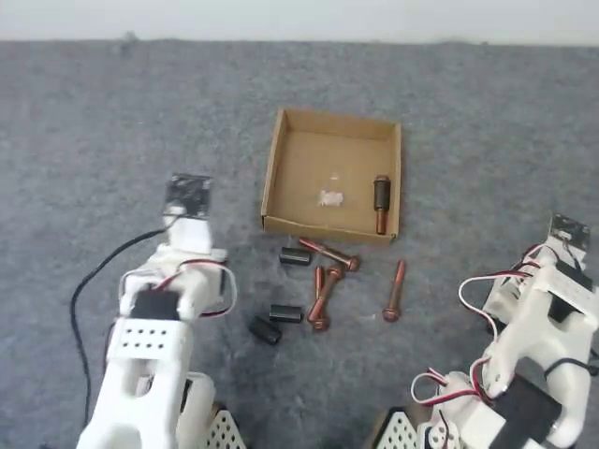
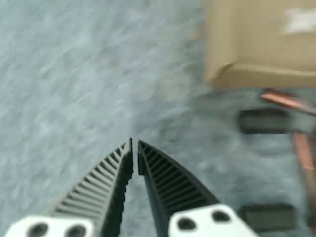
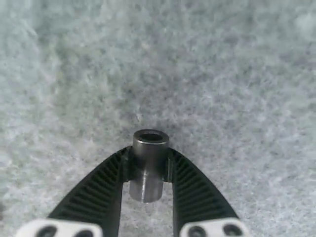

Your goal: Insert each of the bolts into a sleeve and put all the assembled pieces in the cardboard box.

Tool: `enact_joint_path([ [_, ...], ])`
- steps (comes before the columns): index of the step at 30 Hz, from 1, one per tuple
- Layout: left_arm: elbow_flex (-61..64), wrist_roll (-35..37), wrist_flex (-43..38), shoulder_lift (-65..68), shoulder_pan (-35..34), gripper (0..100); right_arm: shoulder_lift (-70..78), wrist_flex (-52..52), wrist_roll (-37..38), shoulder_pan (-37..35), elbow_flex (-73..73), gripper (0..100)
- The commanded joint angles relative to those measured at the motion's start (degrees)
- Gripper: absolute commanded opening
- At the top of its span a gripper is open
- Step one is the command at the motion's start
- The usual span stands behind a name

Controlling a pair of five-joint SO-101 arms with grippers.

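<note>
The cardboard box (image 1: 274,168) lies open at the middle, with one bolt in a black sleeve (image 1: 381,201) inside by its right wall. Several copper bolts (image 1: 323,295) and three black sleeves (image 1: 285,313) lie loose on the carpet in front of it. My left gripper (image 2: 134,145) is shut with nothing in it, above bare carpet left of the box corner (image 2: 222,74); a sleeve (image 2: 261,120) and a bolt (image 2: 286,100) lie just beyond it. Over carpet, my right gripper (image 3: 149,158) is shut on a black sleeve (image 3: 148,168), held with its bore facing the camera.
Grey carpet covers the whole table. The left arm (image 1: 173,281) stands left of the loose parts, and the right arm (image 1: 547,309) at the far right, away from them. A lone bolt (image 1: 395,292) lies nearest the right arm.
</note>
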Motion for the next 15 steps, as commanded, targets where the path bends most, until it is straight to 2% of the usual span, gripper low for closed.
enact_joint_path([
  [1,-9.3,1.8,4.8,0.5,11.2,1,-3.0,-0.8,-0.7,0.4,-0.3,0.7],
  [5,-16.9,8.4,9.0,0.6,21.8,1,-2.7,-0.9,-0.7,0.4,-0.4,0.7],
  [9,-23.1,12.0,11.5,0.7,30.8,1,-2.5,-2.0,-0.7,0.4,-0.4,0.7],
  [12,-25.3,12.3,11.7,0.8,35.5,1,-2.5,-2.0,-0.7,0.4,-0.4,0.7],
  [15,-26.5,12.3,10.7,2.7,37.4,4,-2.5,-2.0,-0.7,0.3,-0.4,0.7],
])
